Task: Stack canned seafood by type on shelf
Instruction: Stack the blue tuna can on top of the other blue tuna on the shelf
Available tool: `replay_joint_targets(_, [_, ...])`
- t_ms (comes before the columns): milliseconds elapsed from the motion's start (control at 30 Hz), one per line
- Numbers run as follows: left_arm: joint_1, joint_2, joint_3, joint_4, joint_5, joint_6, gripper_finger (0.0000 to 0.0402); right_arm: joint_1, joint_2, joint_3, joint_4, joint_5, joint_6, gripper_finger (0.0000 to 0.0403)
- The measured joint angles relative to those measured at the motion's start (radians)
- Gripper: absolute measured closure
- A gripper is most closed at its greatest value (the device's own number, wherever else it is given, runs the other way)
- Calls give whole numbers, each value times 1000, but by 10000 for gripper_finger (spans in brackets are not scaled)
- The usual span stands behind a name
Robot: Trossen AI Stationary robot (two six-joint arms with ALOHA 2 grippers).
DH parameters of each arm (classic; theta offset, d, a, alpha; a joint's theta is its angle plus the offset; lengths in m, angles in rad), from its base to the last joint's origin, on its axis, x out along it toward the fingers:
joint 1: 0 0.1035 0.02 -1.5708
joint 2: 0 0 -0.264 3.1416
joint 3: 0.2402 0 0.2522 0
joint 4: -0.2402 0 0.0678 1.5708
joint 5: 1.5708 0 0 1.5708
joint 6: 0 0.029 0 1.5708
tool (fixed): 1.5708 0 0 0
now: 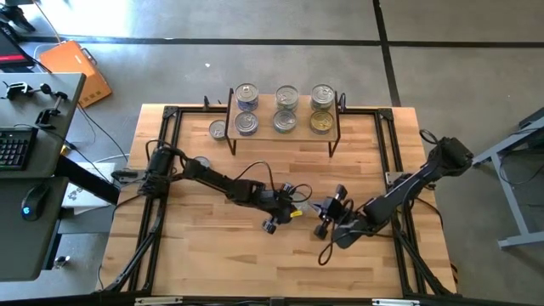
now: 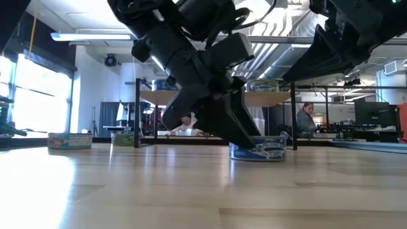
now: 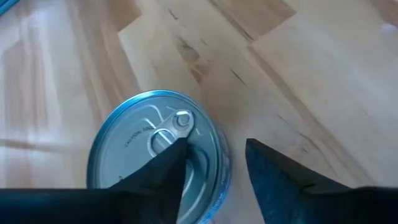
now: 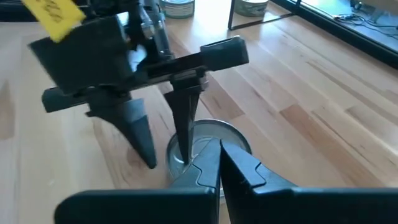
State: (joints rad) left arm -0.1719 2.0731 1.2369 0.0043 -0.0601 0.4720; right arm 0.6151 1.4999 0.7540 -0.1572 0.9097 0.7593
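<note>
Black arms, looping cables, yellow tag [image 4: 55, 15].

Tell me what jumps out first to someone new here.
Both grippers meet at mid-table over one can: the left gripper stands with open jaws, one finger on the lid, and the right gripper sits close beside. Behind them, the shelf carries six cans in three columns, and another can lies on the table off its left end.

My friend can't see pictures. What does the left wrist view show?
A silver-lidded can with a pull tab sits on the wooden table. The left gripper is open above it: one dark finger overlaps the lid, the other is just past the can's edge.
</note>
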Motion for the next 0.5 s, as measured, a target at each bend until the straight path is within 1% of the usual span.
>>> replay_joint_targets(133, [3, -1, 2, -25, -41, -16, 300, 7, 0, 0, 0, 1, 0, 401])
replay_joint_targets(267, [4, -3, 2, -105, -190, -17, 361, 8, 0, 0, 0, 4, 0, 401])
replay_joint_targets(333, [5, -3, 2, -146, -232, -28, 387, 8, 0, 0, 0, 4, 0, 401])
replay_joint_targets(400, [-9, -9, 2, -168, -272, -47, 395, 8, 0, 0, 0, 4, 0, 401])
replay_joint_targets(500, [-46, -32, -2, -219, -369, -51, 396, 8, 0, 0, 0, 4, 0, 401])
